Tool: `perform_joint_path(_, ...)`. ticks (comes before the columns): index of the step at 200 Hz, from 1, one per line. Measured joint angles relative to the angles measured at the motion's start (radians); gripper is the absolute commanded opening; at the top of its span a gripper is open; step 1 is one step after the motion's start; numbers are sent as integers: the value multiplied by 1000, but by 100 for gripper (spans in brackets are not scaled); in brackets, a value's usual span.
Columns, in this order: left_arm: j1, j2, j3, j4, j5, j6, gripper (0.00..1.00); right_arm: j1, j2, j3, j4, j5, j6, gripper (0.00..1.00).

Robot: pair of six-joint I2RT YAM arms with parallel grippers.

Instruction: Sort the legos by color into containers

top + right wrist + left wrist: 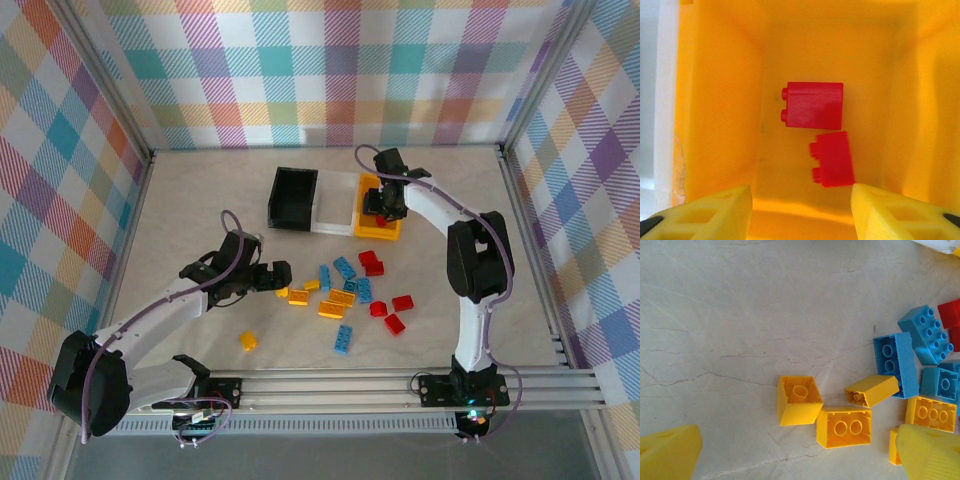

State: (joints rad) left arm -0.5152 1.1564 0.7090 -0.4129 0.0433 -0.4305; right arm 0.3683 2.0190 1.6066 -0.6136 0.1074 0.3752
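**Top view:** the containers are seen in a row at upper centre: black bin (292, 197), white bin (335, 203), yellow bin (364, 233). The right fingers (383, 207) are placed over the yellow bin. Loose legos (345, 295) are scattered mid-frame on the surface (180, 220), with yellow ones to the left, blue in the middle and red to the right. One stray yellow brick (248, 340) is seen well apart, lower left. The left fingers (277, 275) are parked at the left edge of the pile.

**Left wrist view:** the left fingers (670, 452) are spread wide with nothing held, tips in the lower corners. A tipped yellow brick (799, 400) and an upturned yellow brick (845, 427) are found just beside each other at lower centre. Blue bricks (895, 365) are crowded at right.

- Risk: with a spread this wide over packed bricks, two could be pinched at once or a neighbour shoved away.
- Risk: the tipped brick could be squeezed out on its slanted faces.

**Right wrist view:** the right fingers (710, 212) are partly apart and empty. Two red bricks (815, 105) are seen lying on the floor of the yellow bin, near each other.

- Risk: red is being kept in the yellow bin, so yellow bricks could get dropped there by colour match and the sort mixed.
- Risk: a bin wall could be clipped on the way out and the joined row dragged.
- Risk: a clash of arms is possible if the pile is reached by both at once.
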Motion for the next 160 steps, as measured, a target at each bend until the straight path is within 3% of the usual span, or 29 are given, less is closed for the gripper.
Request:
perform_joint_path(39,-5,6,0,1,15,1,99,1,-69,-43,-13,-14,-2,60)
perform_joint_path(108,-70,75,0,51,72,22,99,23,-600,-544,-78,-16,60,64)
perform_joint_path(160,-124,101,0,87,91,19,99,82,-666,-810,-133,-41,153,69)
